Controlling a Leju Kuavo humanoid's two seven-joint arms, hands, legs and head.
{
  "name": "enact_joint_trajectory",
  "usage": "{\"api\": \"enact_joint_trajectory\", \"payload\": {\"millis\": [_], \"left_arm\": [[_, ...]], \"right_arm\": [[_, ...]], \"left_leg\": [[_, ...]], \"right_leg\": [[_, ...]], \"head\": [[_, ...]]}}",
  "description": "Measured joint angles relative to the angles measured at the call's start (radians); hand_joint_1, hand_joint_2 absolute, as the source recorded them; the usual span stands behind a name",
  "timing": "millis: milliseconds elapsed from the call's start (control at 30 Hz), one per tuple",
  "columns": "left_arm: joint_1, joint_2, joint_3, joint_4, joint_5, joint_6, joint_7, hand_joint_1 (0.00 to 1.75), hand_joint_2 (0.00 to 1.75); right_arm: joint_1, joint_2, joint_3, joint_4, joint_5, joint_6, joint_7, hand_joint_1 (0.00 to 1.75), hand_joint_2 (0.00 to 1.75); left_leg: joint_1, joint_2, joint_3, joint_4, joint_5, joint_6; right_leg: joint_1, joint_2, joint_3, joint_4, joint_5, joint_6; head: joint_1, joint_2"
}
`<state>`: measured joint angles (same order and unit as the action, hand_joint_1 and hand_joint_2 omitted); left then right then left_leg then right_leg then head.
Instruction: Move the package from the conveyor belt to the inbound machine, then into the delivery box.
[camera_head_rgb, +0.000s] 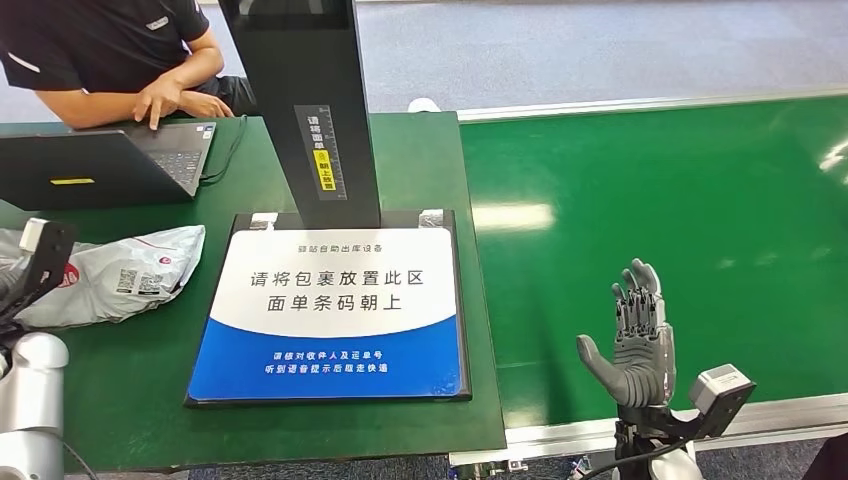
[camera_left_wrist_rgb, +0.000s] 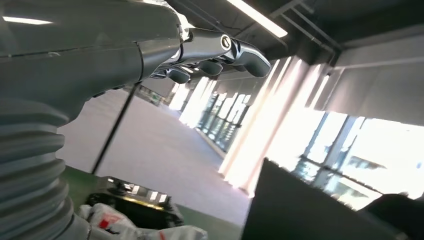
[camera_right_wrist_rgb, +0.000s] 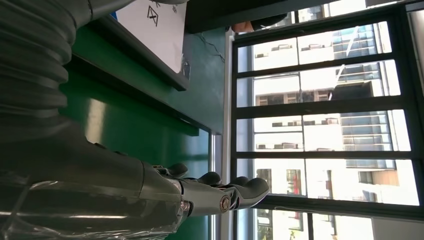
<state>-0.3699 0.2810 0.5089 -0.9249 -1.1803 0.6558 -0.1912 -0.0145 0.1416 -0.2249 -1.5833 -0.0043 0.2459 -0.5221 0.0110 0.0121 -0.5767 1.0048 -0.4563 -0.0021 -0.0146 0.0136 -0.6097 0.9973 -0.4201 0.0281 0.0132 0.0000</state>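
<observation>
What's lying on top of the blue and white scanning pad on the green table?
The blue and white scanning pad bears only printed text. The black scanner column rises at its far edge, hiding that strip. The grey plastic package lies beside it on the table.

Bright; glare patches on conveyor belt (camera_head_rgb: 650, 220); windows (camera_right_wrist_rgb: 325, 125) blown out; wrist views soft.

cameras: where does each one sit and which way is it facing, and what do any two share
Head view: high on the body, looking down at the table, scan pad and conveyor belt; right hand raised, fingers apart.
Left wrist view: behind the left hand, facing windows; package below.
Right wrist view: behind the right hand, along the belt towards windows.
Shared: head and left wrist views show the package.
</observation>
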Motion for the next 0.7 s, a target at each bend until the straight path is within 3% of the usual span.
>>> {"api": "enact_joint_trajectory", "payload": {"millis": [100,200,267,400,467,700], "left_arm": [[0.039,-0.030,-0.003,-0.093,0.161,-0.009,-0.148,0.00,1.75],[0.082,-0.081,-0.021,-0.197,0.323,-0.121,-0.251,0.00,1.75],[0.111,-0.119,-0.045,-0.256,0.481,-0.271,-0.312,0.00,1.75],[0.172,-0.201,-0.098,-0.339,0.855,-0.700,-0.411,0.00,1.75],[0.200,-0.238,-0.124,-0.365,0.935,-0.814,-0.431,0.00,1.75],[0.257,-0.318,-0.204,-0.407,1.010,-0.934,-0.434,0.00,1.75]], "right_arm": [[-0.003,-0.002,0.002,-0.004,0.004,-0.002,-0.020,0.00,1.75],[-0.010,-0.004,0.008,-0.014,0.031,0.003,-0.031,0.00,1.75],[-0.017,-0.005,0.019,-0.020,0.060,0.008,-0.032,0.00,1.75],[-0.039,-0.005,0.052,-0.022,0.108,0.014,-0.028,0.00,1.75],[-0.051,-0.005,0.069,-0.021,0.122,0.019,-0.028,0.00,1.75],[-0.077,-0.012,0.105,-0.014,0.169,0.006,-0.028,0.00,1.75]], "left_leg": [[0.000,0.000,0.000,0.000,0.000,0.000],[-0.001,0.000,0.000,0.000,0.000,0.001],[-0.001,0.000,0.000,0.000,0.000,0.001],[-0.002,0.000,0.000,0.000,0.000,0.001],[-0.002,0.000,0.000,0.000,0.000,0.001],[-0.002,0.000,0.000,0.000,0.000,0.001]], "right_leg": [[0.000,0.000,0.000,0.000,0.000,0.000],[-0.001,0.000,0.000,0.000,0.000,0.000],[-0.002,0.000,0.000,0.000,0.000,0.000],[-0.002,0.000,0.000,0.000,0.000,0.001],[-0.002,0.000,0.000,0.000,0.000,0.001],[-0.001,0.000,0.000,0.000,0.000,0.001]], "head": [[0.000,0.000],[0.000,0.000],[0.000,0.000],[0.000,0.000],[0.000,0.000],[0.000,0.000]]}}
